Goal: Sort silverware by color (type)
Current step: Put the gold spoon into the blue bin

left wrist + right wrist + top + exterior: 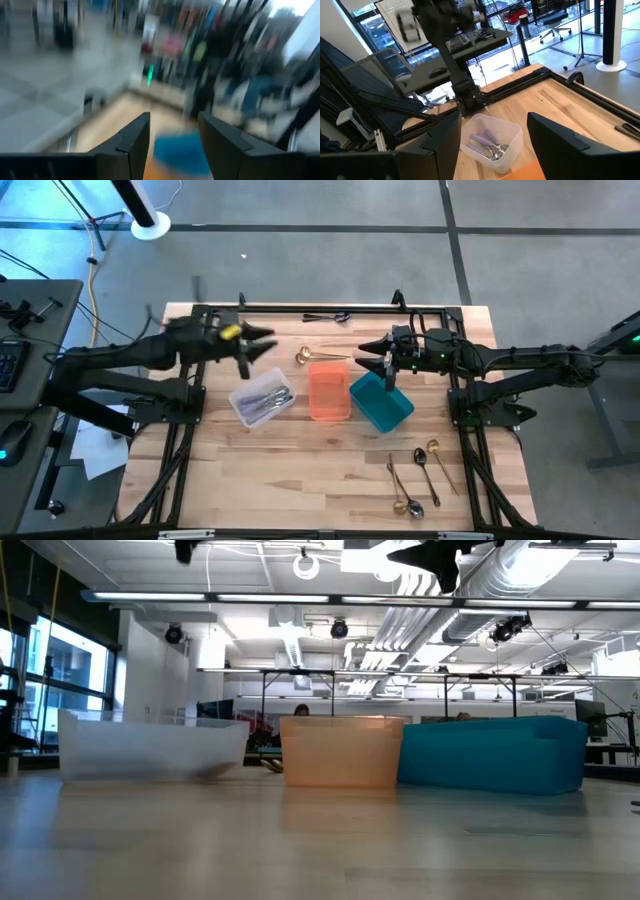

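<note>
High view: we see three bins in a row mid-table: a clear bin [262, 402] holding several shiny silver pieces [270, 404], an orange bin [329, 391] beside it, and a teal bin [381, 401] touching the orange one. Two gold spoons lie just behind the orange bin. Dark pieces [328, 317] lie at the far edge of the table [300, 470]. A loose cluster of thin spoons and forks [417, 477], some gold, some dark or silver, lies near the front right. The left gripper [258, 347] hovers above the clear bin's far side, jaws spread, holding nothing. The right gripper [386, 363] hovers over the teal bin's far edge, jaws also spread and empty.

Low view: we see the three bins side by side; no silverware is discernible through the walls.

Left wrist view: heavily blurred; both fingers [131, 145] stand apart with the teal bin between them farther off.

Right wrist view: the fingers [442, 142] stand apart; the clear bin [495, 137] shows silver pieces with pale handles [489, 142] piled inside.
</note>
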Robot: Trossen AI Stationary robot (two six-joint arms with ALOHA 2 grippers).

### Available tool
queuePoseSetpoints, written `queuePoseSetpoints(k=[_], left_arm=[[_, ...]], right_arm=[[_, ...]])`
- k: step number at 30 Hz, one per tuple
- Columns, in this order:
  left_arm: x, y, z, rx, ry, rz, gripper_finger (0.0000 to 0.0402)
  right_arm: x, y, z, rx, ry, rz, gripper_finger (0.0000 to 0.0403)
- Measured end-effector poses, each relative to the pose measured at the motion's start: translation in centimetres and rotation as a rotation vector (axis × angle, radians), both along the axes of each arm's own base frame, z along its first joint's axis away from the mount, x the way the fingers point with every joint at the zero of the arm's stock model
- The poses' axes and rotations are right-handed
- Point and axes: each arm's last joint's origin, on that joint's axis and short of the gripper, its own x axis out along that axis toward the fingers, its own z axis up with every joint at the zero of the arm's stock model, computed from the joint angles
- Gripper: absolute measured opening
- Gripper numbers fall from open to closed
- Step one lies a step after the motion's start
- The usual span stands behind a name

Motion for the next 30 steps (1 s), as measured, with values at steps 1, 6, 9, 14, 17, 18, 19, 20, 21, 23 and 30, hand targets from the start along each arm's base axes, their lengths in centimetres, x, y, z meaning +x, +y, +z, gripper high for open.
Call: queuePoseSetpoints(k=[1,6,9,14,17,18,19,20,21,23,30], left_arm=[[-0.3,-0.1,0.6,0.030,-0.062,0.005,0.0159],[-1.1,-0.4,2.0,0.094,-0.205,-0.005,0.0159],[-0.9,-0.7,2.0,0.108,-0.207,-0.042,0.0159],[0.3,-1.5,1.3,0.109,-0.168,-0.094,0.0159],[0.8,-1.9,1.1,0.136,-0.155,-0.116,0.0159],[1.1,-2.0,1.1,0.148,-0.161,-0.120,0.0159],[1.3,-2.1,1.1,0.157,-0.163,-0.124,0.0158],[1.4,-2.1,1.0,0.166,-0.156,-0.126,0.0159],[1.5,-2.2,1.0,0.174,-0.156,-0.129,0.0159],[1.7,-2.2,1.0,0.177,-0.162,-0.129,0.0158],[1.7,-2.2,0.9,0.169,-0.160,-0.129,0.0158]], right_arm=[[0.0,0.0,0.0,-0.001,0.000,0.000,0.0212],[0.0,0.0,0.0,-0.031,0.005,0.003,0.0212],[0.0,0.0,0.0,-0.062,0.009,0.006,0.0212],[0.0,0.0,0.2,-0.103,-0.004,0.005,0.0212],[0.0,0.0,0.2,-0.105,-0.006,0.005,0.0212],[0.0,0.0,0.2,-0.105,-0.006,0.005,0.0212],[0.0,0.0,0.2,-0.105,-0.006,0.005,0.0212],[0.0,0.0,0.2,-0.105,-0.006,0.005,0.0212],[0.0,0.0,0.2,-0.105,-0.006,0.005,0.0212],[0.0,0.0,0.2,-0.105,-0.006,0.005,0.0212],[0.0,0.0,0.2,-0.097,-0.007,0.005,0.0212]])
